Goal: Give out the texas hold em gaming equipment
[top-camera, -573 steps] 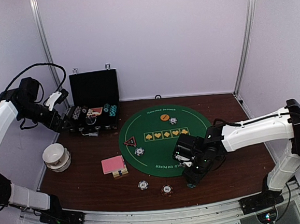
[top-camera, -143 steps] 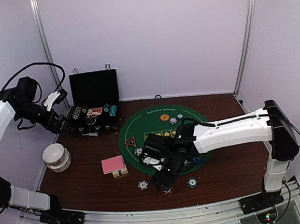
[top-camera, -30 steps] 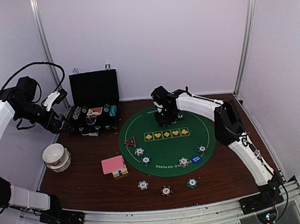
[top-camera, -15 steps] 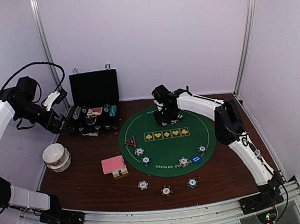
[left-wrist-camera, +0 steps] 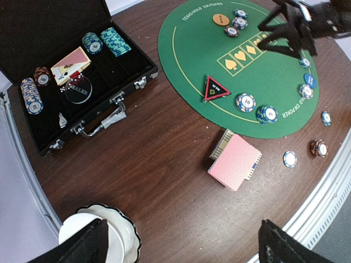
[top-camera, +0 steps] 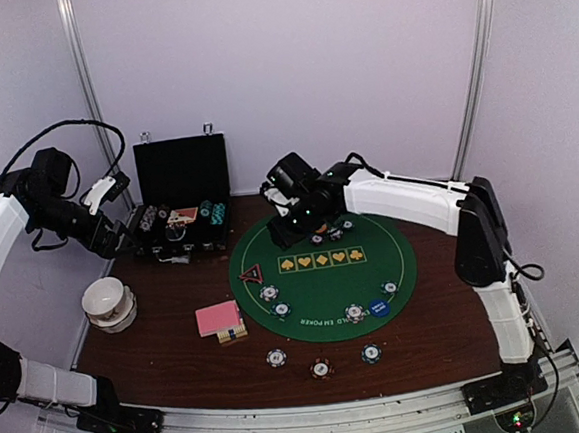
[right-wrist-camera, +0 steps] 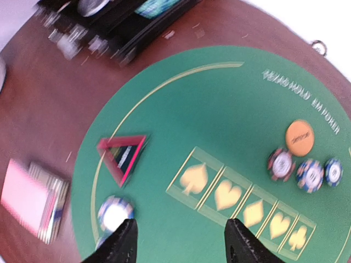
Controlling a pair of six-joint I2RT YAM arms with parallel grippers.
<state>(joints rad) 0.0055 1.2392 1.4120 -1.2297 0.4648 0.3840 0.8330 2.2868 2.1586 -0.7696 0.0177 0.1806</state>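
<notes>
On the green mat [top-camera: 324, 274] lie an orange button [right-wrist-camera: 299, 138] with three chips [right-wrist-camera: 310, 174] beside it, a red-edged triangle marker [top-camera: 251, 274] and a blue button [top-camera: 377, 308]. More chips [top-camera: 269, 293] sit on the mat's near part, and three chips [top-camera: 321, 368] lie on the wood in front. A pink-backed deck of cards [top-camera: 219, 319] rests left of the mat. My right gripper [right-wrist-camera: 181, 246] hovers open and empty over the mat's far left, between the triangle marker [right-wrist-camera: 122, 154] and the suit boxes. High beside the case, my left gripper [left-wrist-camera: 181, 252] is open and empty.
An open black chip case [top-camera: 183, 200] with chip stacks and cards stands at the back left. A white bowl [top-camera: 108, 301] sits at the left edge, under my left gripper's finger in the wrist view. My right arm [top-camera: 409, 202] stretches across the mat's far side.
My right gripper has swung left, away from the chips beside the orange button, and those chips now show. The left arm has not moved.
</notes>
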